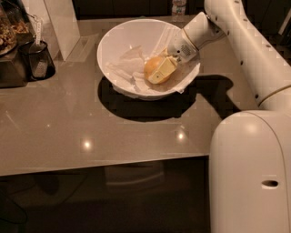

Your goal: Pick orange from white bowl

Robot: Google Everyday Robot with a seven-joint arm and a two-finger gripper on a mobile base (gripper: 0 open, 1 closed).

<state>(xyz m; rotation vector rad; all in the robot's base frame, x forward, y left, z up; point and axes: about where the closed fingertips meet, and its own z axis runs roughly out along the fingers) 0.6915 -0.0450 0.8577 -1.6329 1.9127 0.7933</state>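
"One orange (pixel 151 68) is listed. Location?" asks the operator.

"Inside the white bowl (pixel 111 41), right of the bowl's centre and below its rim," answers the technician. "A crumpled paper napkin (pixel 123 69) lies in the bottom, just left of the orange. The bowl stands on the grey table (pixel 91 127), toward the far edge."

"Gripper position?"

"The gripper (pixel 163 72) is down inside the bowl, at the right side of the orange and touching it. It partly covers the fruit from this view. The white arm (pixel 254 54) reaches in over the bowl's right rim, from the far right."

"Gripper state: released, clenched, or grasping?"

"Cannot tell. Contact with the orange is visible; a grasp is not confirmed."

"Other items?"

"A small dark cup (pixel 40 61) stands at the far left, well apart from the bowl. A white upright panel (pixel 61 22) stands just beside the cup, on its right. A bottle (pixel 178 6) stands at the far edge, behind the bowl; only its lower part shows. The robot's white body (pixel 252 173) fills the near right corner. The bowl casts a dark shadow on the table, on its near side."
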